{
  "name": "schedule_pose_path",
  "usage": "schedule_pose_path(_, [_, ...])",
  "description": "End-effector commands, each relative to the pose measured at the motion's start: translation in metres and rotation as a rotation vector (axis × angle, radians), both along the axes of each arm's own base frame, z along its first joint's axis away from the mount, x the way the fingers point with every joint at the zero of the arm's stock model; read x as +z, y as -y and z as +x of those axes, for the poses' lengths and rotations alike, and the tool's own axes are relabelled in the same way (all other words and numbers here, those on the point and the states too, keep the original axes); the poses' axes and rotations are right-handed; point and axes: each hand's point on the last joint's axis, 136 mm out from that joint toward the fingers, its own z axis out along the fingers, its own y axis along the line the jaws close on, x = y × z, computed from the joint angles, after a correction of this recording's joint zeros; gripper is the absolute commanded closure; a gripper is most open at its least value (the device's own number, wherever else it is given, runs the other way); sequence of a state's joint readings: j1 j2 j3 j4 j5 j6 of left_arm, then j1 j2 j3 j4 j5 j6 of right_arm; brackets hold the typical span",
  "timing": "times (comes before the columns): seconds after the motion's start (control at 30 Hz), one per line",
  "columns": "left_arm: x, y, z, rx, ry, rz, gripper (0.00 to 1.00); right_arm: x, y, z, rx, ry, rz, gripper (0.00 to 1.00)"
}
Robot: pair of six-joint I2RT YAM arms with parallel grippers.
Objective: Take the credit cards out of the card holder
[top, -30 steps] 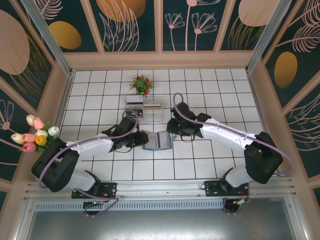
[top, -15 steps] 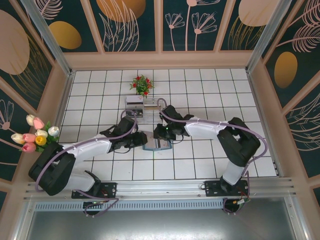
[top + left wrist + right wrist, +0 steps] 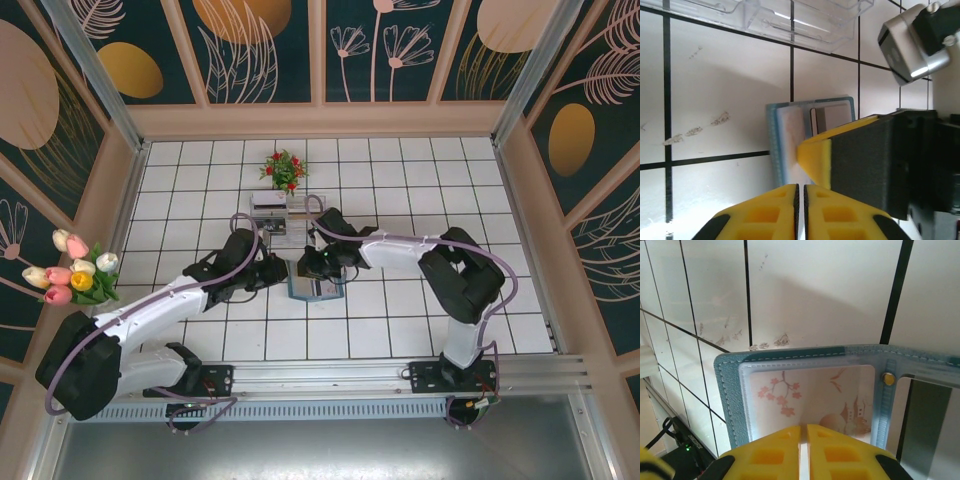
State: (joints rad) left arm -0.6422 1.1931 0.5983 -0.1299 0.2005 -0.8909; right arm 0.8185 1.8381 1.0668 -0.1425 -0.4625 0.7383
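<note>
Teal card holder (image 3: 318, 288) lies flat and open on the white tiles (image 3: 400, 200), just on the near side of the clear rack (image 3: 290, 215). Its long axis runs roughly left-right, parallel to the rack's front.

Left arm is stretched forward and inward. The left gripper (image 3: 283, 270) is raised above the tiles, on the near side of the rack's left end, fingers closed together on nothing, tips just beside the holder's edge.

Right arm is bent sharply at the elbow and reaches leftward. The right gripper (image 3: 308, 268) is on the near side of the rack's middle, fingers pressed shut over the holder's clear pocket. It pinches nothing.

Holder has a stitched teal border, clear sleeves and a brass snap stud (image 3: 887, 379). The credit cards (image 3: 810, 395) sit in the sleeves, one pale with a pink blossom print, one grey.
</note>
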Motion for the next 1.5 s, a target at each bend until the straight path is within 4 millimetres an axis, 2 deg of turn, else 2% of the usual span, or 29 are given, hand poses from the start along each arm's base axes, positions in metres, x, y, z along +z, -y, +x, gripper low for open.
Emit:
schedule_pose_path(0.0, [0.002,0.012,-0.002,-0.021,-0.019,-0.079,0.90,0.001,-0.008,0.000,0.019,-0.004,0.010,0.86])
schedule_pose_path(0.17, [-0.012,0.020,-0.002,-0.037,-0.062,-0.092,0.95,-0.003,-0.007,0.000,0.012,-0.009,-0.007,0.90])
schedule_pose_path(0.33, [-0.031,0.019,-0.002,-0.034,-0.096,-0.063,0.99,0.001,-0.006,0.002,-0.002,-0.003,-0.001,0.90])
schedule_pose_path(0.57, [-0.059,-0.006,-0.002,0.020,-0.107,0.090,0.99,0.015,0.003,0.008,-0.036,0.039,0.007,0.91])
schedule_pose_path(1.0, [-0.077,-0.004,-0.006,-0.005,-0.141,0.102,0.94,0.008,0.022,0.015,-0.045,0.042,-0.025,0.84])
schedule_pose_path(1.17, [-0.091,-0.013,-0.011,-0.009,-0.162,0.160,0.93,0.003,0.023,0.012,-0.004,0.026,-0.006,0.81])
schedule_pose_path(1.47, [-0.093,-0.016,-0.013,-0.010,-0.165,0.175,0.93,-0.013,0.022,0.007,0.052,0.000,-0.013,0.81])
